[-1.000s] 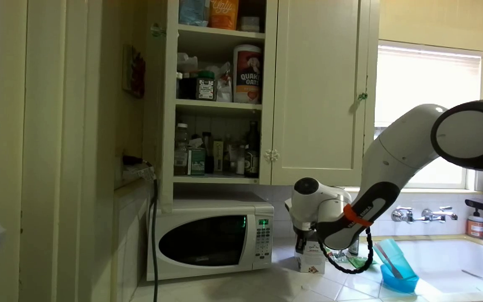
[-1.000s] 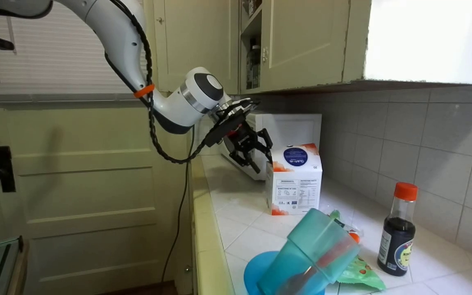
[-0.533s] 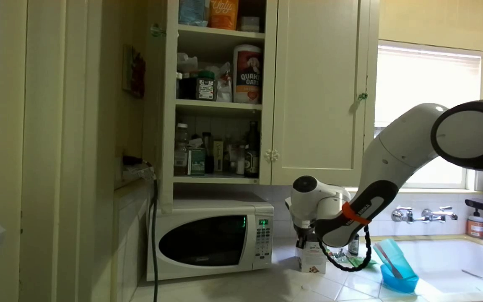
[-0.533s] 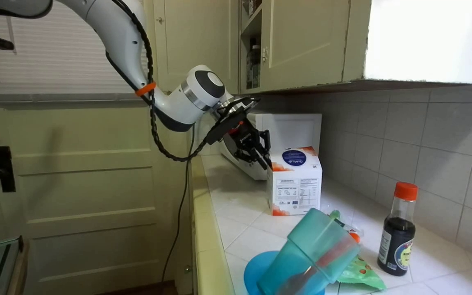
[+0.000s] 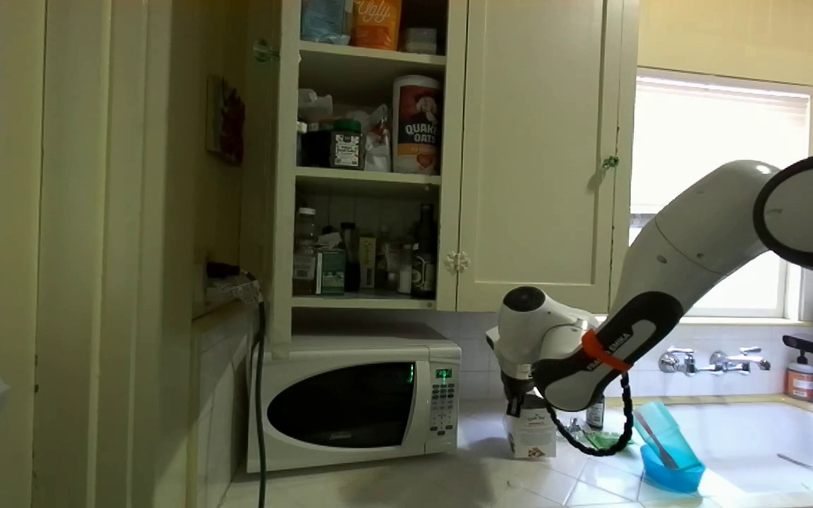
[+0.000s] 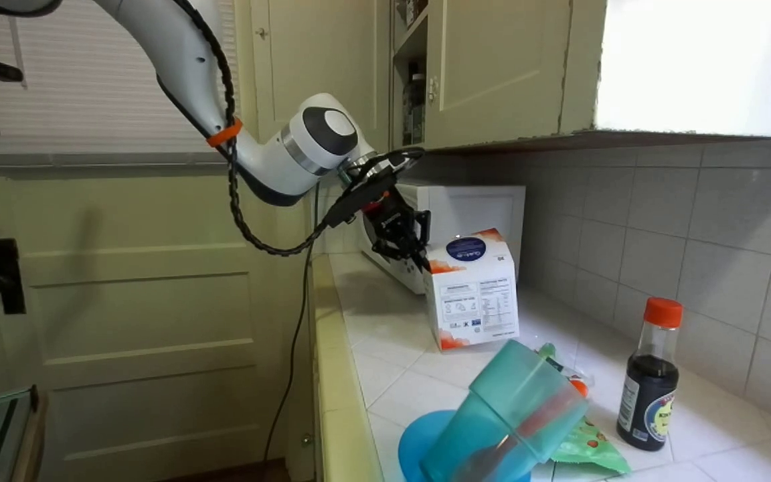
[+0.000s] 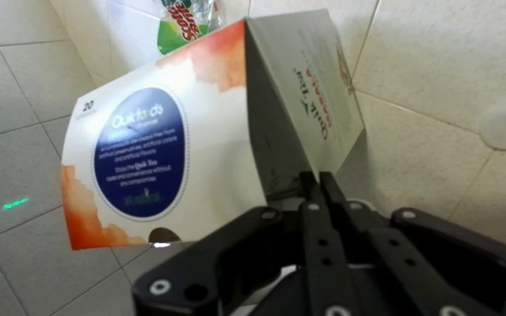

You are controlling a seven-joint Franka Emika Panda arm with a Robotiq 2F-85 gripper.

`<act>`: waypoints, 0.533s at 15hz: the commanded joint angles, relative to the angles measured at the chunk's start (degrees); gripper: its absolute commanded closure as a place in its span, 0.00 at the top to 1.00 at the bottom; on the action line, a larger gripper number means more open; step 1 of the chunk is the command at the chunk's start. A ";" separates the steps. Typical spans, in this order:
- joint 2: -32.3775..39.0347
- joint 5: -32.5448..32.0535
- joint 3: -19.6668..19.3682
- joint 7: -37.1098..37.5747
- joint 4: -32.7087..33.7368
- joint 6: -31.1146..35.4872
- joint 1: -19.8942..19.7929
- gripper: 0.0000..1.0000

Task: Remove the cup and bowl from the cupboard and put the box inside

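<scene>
A white cardboard carton with orange print (image 6: 476, 291) is clamped by 1 thin upper edge in the black 2-fingered gripper (image 7: 317, 179), tilted on or just above the white tiled counter (image 6: 389, 341), held so, presumably, for lifting into the cream panelled cupboard (image 5: 452, 141).

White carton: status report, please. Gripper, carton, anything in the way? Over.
Gripper shut on an edge of the white carton. It's tilted, not yet in the cupboard. Bottles and boxes crowding the lowest shelf may block placement.
</scene>
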 commanded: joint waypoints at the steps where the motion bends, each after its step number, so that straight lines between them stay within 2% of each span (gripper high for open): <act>1: -11.31 3.93 -0.97 -7.13 -10.76 5.41 -2.00 0.01; 3: -16.52 8.37 -1.89 -11.47 -15.84 10.02 -2.88 0.01; 5: -21.75 16.19 -2.99 -18.36 -21.14 15.02 -2.61 0.01; 6: -24.29 21.97 -4.51 -23.37 -24.45 18.00 -0.38 0.01; 8: -29.17 30.91 -9.36 -31.88 -28.40 18.49 8.15 0.01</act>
